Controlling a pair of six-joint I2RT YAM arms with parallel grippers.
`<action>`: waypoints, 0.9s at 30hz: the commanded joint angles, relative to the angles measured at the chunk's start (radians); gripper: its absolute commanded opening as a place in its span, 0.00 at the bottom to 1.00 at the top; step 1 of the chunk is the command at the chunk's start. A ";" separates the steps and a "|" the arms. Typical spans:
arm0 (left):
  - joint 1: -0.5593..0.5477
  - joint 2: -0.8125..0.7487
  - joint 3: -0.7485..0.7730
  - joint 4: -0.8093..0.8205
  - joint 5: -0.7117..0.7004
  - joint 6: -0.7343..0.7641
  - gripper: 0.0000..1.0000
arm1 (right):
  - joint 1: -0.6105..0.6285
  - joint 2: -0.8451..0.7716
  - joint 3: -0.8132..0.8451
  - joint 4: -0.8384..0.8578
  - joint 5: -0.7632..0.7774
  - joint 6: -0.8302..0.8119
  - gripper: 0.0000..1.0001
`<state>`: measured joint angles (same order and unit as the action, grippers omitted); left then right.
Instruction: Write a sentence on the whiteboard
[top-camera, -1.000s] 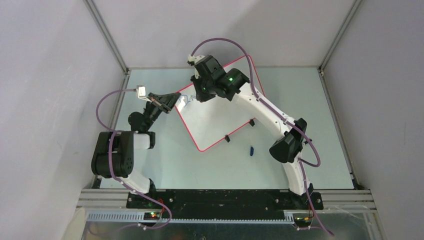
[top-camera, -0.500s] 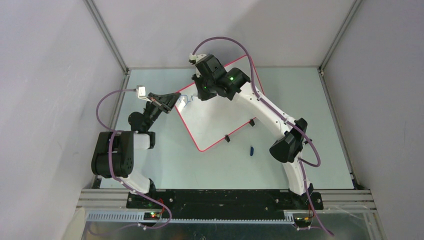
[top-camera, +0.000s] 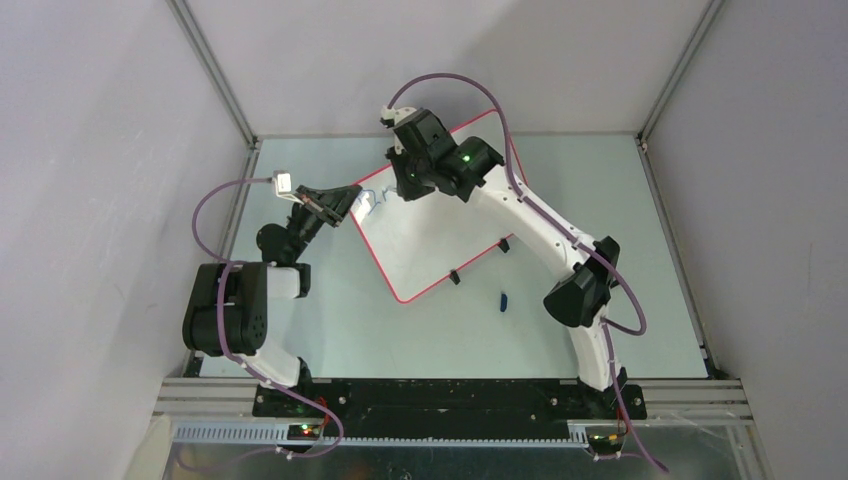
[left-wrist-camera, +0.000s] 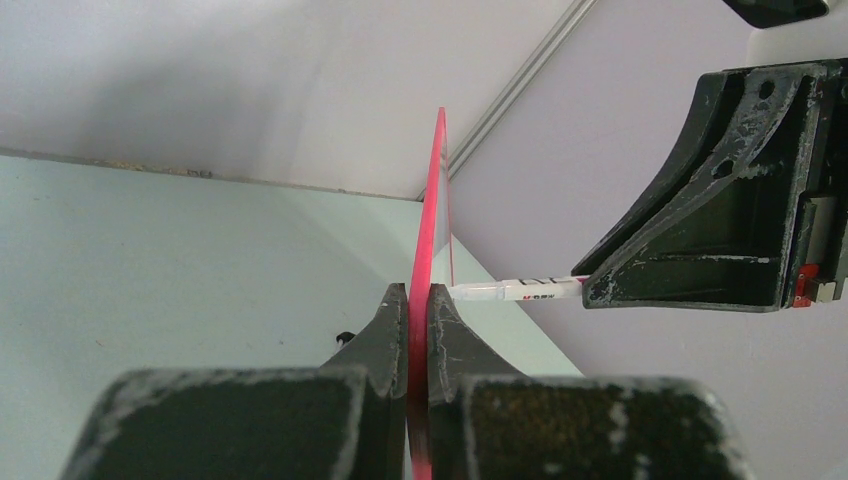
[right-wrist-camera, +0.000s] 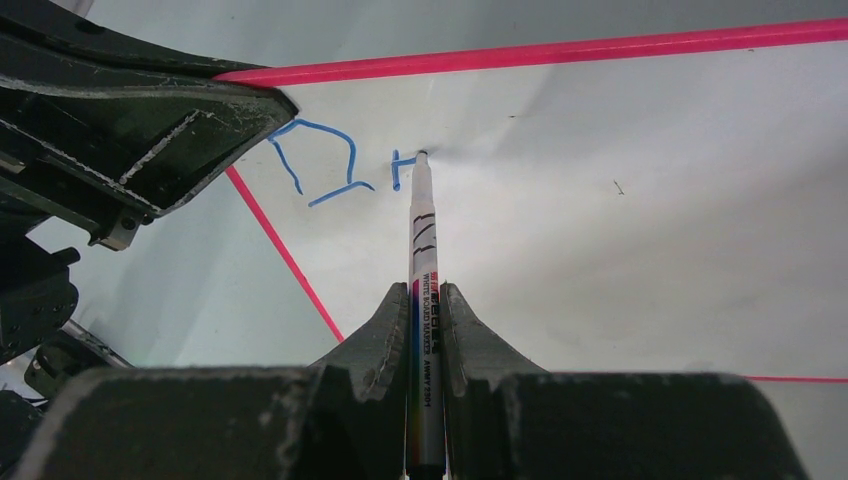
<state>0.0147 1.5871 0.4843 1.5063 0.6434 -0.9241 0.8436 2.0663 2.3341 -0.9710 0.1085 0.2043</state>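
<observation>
Here's the whiteboard (top-camera: 430, 245), held up at a tilt over the table (top-camera: 650, 250), turned at a slant to the table's edges. It sits left of centre and toward the far edge, one rounded corner reaching past that edge in the top view. Along its near-right side two black clip feet (top-camera: 455, 277) poke out from the red-pink rim.

Over to the left end effector (left-wrist-camera: 418, 300): clenched tight on the board's rim at the corner nearest the left edge of the table. In the wrist view the pink edge runs straight up between the two fingers, pinched from both sides.

Now the right arm, arching in over the far part of the board. The right end effector (right-wrist-camera: 425, 300) is clamped on a white marker (right-wrist-camera: 422, 250), the barrel squeezed between its fingers and pointing away from the wrist. The tip is right down on the glossy white surface, touching it.

And the sentence (right-wrist-camera: 320, 165)? Just the start of it, in blue, up by the corner that the left end effector grips. There's one letter shaped like a D, and just beside it a short upright stroke with a small bar, the marker's tip resting at the bar's end. The rest of the board shows bare white.

Out on the open table, near the board's near-right side and apart from it, lies a small dark blue piece (top-camera: 503, 300). It's too small to tell what it is.
</observation>
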 joint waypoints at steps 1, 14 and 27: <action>-0.027 -0.009 -0.009 0.023 0.081 0.117 0.01 | -0.007 -0.076 -0.028 0.060 0.017 -0.019 0.00; -0.027 -0.011 -0.010 0.023 0.081 0.117 0.01 | -0.020 -0.089 -0.049 0.045 0.031 -0.014 0.00; -0.028 -0.009 -0.009 0.023 0.081 0.117 0.01 | -0.035 -0.167 -0.152 0.083 0.001 -0.013 0.00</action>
<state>0.0139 1.5871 0.4843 1.5066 0.6430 -0.9245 0.8158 1.9713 2.1960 -0.9390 0.1192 0.2039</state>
